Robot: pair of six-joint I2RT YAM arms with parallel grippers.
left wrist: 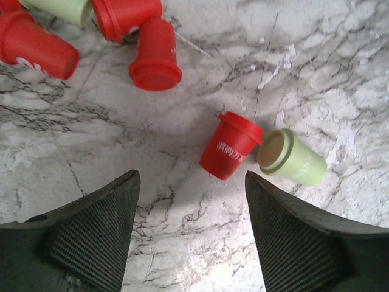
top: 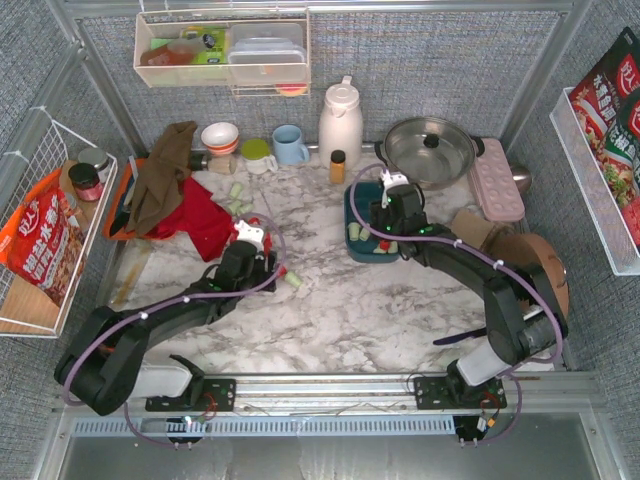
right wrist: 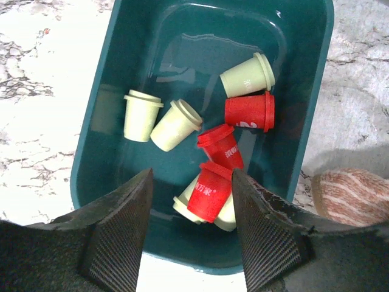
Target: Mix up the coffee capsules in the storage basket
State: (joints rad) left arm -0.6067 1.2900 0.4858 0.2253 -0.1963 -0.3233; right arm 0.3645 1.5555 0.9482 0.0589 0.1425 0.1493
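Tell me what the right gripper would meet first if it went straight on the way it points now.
Probably the red tapered coffee capsule centred under the right gripper, resting on pale green capsules inside the dark teal plastic storage basket; the depth is unclear.

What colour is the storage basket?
The storage basket is dark teal; right wrist view shows it best.

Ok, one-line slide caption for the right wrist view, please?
Right gripper, jaws apart, hangs over the teal storage basket where red and mint-green coffee capsules lie jumbled together.
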